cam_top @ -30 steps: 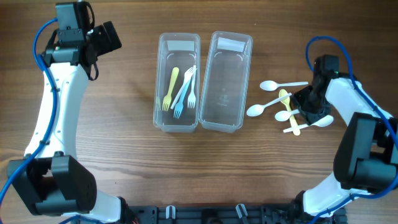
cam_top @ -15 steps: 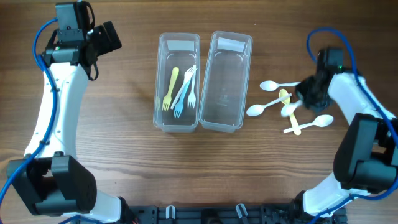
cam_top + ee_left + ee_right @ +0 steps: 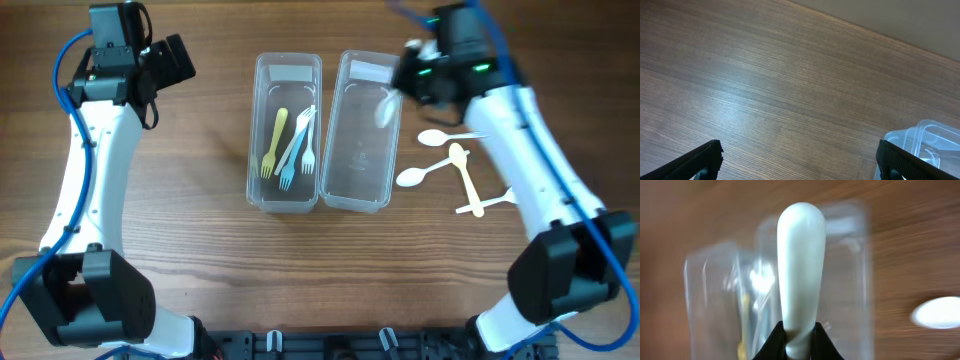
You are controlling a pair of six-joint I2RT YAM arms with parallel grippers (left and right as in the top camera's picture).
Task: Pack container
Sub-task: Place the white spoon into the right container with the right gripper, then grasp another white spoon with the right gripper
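Two clear plastic containers stand side by side in the middle. The left container holds several forks, yellow, white and blue. The right container looks empty. My right gripper is shut on a white spoon and holds it above the far right end of the right container. In the right wrist view the spoon sticks up between the shut fingers of the gripper, with the containers blurred behind. My left gripper is open and empty over bare table at the far left.
More spoons lie on the table right of the containers: a white one, a white one, a yellow one and another white one. A container corner shows in the left wrist view beside the right finger.
My right gripper has lifted a white spoon from the pile on the right and swung it left and back, over the right container. The left arm has not moved.
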